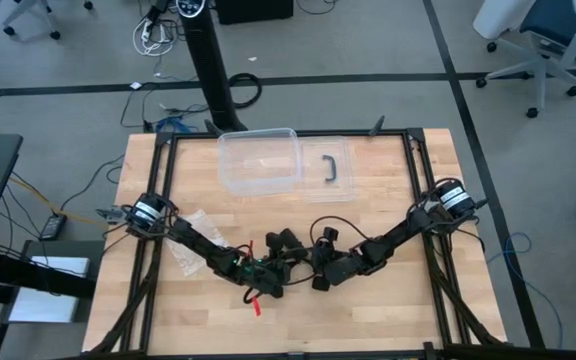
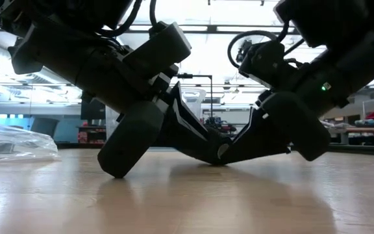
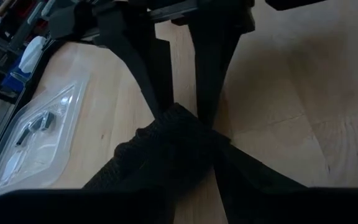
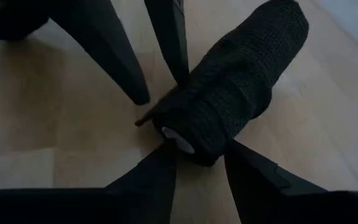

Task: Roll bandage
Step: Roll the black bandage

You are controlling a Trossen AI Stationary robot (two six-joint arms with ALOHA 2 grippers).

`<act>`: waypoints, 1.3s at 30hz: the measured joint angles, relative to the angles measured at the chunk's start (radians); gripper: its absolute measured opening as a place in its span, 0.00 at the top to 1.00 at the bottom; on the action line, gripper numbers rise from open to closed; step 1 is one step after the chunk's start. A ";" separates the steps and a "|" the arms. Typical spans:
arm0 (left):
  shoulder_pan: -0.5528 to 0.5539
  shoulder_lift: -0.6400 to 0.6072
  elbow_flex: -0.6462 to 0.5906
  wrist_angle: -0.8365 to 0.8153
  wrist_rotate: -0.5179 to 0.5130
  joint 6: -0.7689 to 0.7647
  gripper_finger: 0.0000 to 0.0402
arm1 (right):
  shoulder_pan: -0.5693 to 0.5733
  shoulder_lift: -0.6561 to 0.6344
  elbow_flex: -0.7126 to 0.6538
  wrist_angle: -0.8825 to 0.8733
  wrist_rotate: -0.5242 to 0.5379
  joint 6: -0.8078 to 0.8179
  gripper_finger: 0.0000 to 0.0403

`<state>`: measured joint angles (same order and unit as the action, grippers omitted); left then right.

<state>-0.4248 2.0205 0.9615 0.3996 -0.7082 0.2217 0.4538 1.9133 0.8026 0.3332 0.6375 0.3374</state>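
A: Where is the right gripper [image 4: 197,165]?

B: Low over the wooden table [image 1: 388,310], near its middle. Its two fingers are closing on one end of the bandage [image 4: 232,102], a black roll.

A: And the long axis?

B: It slants away from this gripper, off to one side of the left gripper [image 3: 213,152], whose fingers stand part open beside black fabric. Both are about equally near, I think.
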 joint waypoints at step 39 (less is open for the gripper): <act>-0.211 -0.027 0.163 -0.062 -0.665 0.514 0.75 | 0.017 -0.327 0.000 0.027 -0.023 0.188 1.00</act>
<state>-0.6361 1.9930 1.1246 0.3381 -1.3730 0.7360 0.4710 1.5864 0.8028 0.3606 0.6147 0.5255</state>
